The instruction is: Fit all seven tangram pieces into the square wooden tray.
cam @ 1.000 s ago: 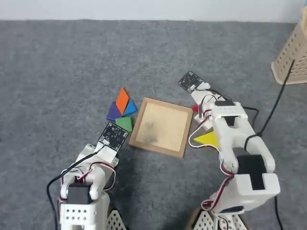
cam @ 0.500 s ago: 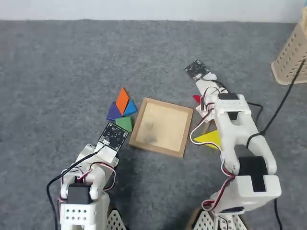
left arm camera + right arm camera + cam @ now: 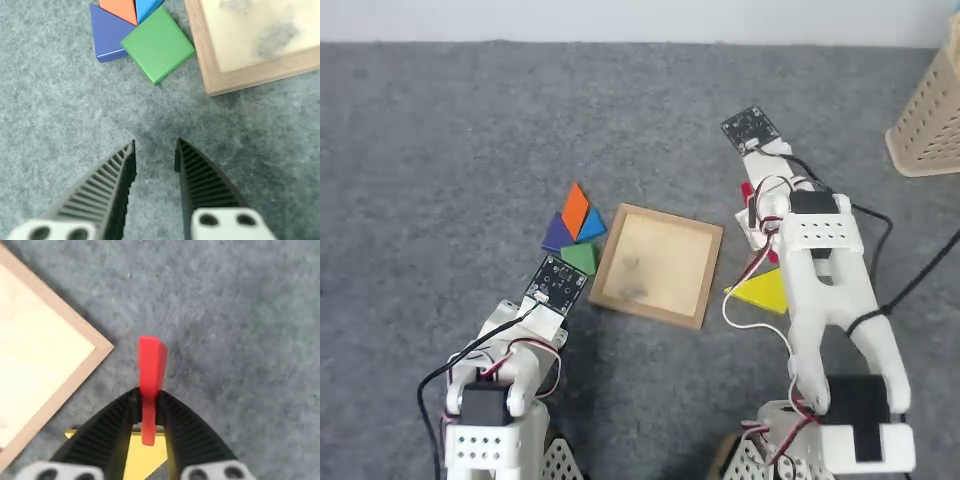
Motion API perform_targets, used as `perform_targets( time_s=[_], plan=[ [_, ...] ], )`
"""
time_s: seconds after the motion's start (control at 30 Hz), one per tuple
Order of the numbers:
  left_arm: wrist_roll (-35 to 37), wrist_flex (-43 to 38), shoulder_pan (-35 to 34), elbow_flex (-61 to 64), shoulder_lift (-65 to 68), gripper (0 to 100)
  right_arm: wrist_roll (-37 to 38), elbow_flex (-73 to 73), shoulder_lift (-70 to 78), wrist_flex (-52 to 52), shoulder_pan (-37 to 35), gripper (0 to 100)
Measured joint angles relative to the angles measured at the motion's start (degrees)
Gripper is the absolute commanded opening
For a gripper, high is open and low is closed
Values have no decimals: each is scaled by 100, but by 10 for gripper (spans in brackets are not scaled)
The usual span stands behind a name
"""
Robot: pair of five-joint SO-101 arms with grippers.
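The square wooden tray [image 3: 710, 236] lies mid-table with nothing in it; its corner shows in both wrist views [image 3: 220, 82] [image 3: 95, 347]. My right gripper [image 3: 148, 401] is shut on a thin red piece [image 3: 150, 371] held on edge, just past the tray's right corner [image 3: 746, 190]. A yellow triangle [image 3: 762, 291] lies under that arm, right of the tray. Left of the tray sit the green square [image 3: 158, 44], purple piece [image 3: 107, 32], orange parallelogram [image 3: 575, 207] and blue triangle [image 3: 591, 224]. My left gripper [image 3: 154, 150] hovers open over bare carpet near the green square.
Grey carpet covers the table. A beige slotted basket [image 3: 930, 110] stands at the far right edge, with a black cable [image 3: 905, 190] running past it. Open carpet lies beyond the tray and to the far left.
The right arm has swung away from the tray toward the far right, lifting the red piece with it. The left arm has not moved.
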Motion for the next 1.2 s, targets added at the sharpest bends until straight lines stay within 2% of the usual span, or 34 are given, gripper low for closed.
perform_targets(
  time_s=[0.17,0.47,0.6,0.8,0.93,1.2],
  plan=[
    [0,0,0,0,0,119,-70,9,-79,264,-334,7],
    [0,0,0,0,0,119,-88,9,-791,633,-2145,7],
    [0,0,0,0,0,119,-202,9,-633,484,-2286,7],
    [0,0,0,0,0,119,-431,-352,422,316,-2391,7],
    [0,0,0,0,0,119,-97,-958,870,651,-2567,7],
    [0,0,0,0,0,119,756,-2251,1776,1943,-2848,8]
  ],
)
